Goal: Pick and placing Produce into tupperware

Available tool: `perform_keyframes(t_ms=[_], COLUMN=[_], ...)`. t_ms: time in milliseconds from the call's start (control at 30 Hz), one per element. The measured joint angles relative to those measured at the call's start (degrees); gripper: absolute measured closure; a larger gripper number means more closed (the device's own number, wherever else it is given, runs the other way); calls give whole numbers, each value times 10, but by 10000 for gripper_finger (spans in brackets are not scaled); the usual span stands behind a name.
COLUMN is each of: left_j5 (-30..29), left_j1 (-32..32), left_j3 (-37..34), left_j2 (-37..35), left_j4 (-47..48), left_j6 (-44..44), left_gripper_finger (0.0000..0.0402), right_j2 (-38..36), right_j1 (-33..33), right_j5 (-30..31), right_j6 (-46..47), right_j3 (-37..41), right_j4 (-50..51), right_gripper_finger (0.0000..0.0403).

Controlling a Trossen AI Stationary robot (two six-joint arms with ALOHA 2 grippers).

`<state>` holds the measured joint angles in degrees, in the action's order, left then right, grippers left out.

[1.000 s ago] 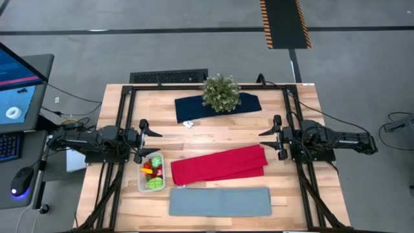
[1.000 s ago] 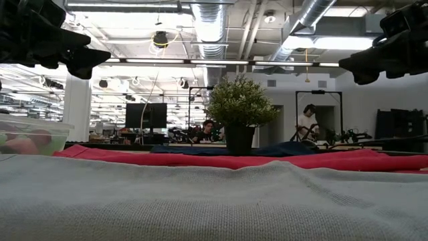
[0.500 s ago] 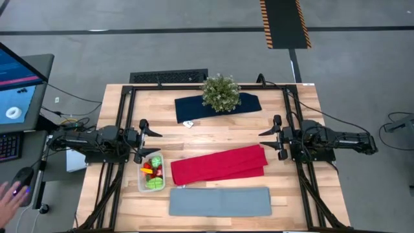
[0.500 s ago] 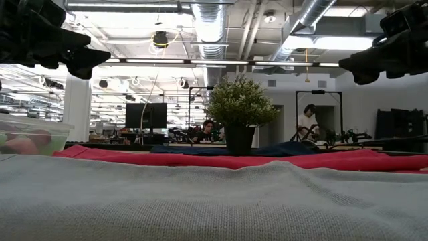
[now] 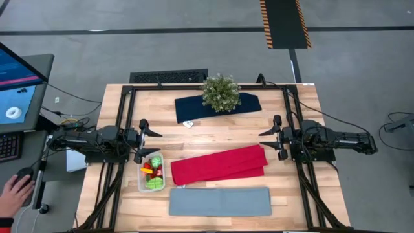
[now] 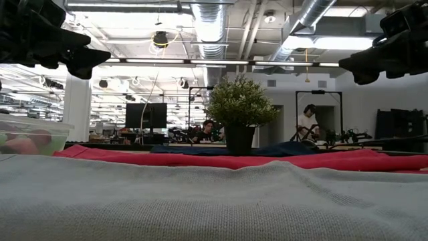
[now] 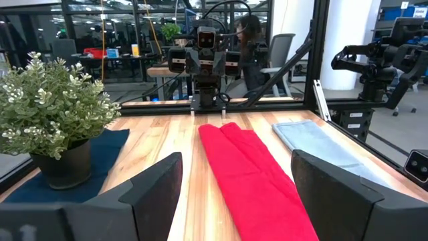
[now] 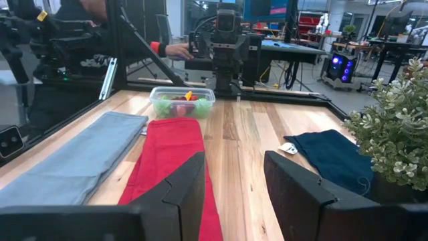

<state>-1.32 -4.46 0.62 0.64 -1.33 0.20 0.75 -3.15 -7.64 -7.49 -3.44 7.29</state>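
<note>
The clear tupperware [image 5: 151, 172] stands on the table near its left edge, with the toy produce [image 5: 152, 171] inside: red, yellow and green pieces. It also shows in the right wrist view [image 8: 182, 102] and at the low view's left edge [image 6: 30, 137]. My left gripper [image 5: 147, 142] hovers open above the table just on the far side of the tupperware. My right gripper [image 5: 270, 138] is open too, raised at the table's right side.
A folded red cloth [image 5: 220, 164] lies mid-table, a grey mat [image 5: 220, 201] along the near edge, a dark blue cloth [image 5: 217, 106] with a potted plant [image 5: 220, 92] at the far side. A person's hand [image 5: 13, 192] rests left of the table.
Both arms have kept still. A person's hand has come into view beside the table's left side, by the mouse.
</note>
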Motion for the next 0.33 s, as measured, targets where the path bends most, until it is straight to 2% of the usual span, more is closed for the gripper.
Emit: perform_keyframes(t_ms=[333], left_j5=[0], left_j1=[0], left_j3=[0], left_j2=[0], left_j4=[0], left_j6=[0], left_gripper_finger=[132], right_j2=[0], right_j1=[0], right_j5=[0], right_j6=[0], right_j3=[0], right_j4=[0], right_gripper_finger=[227])
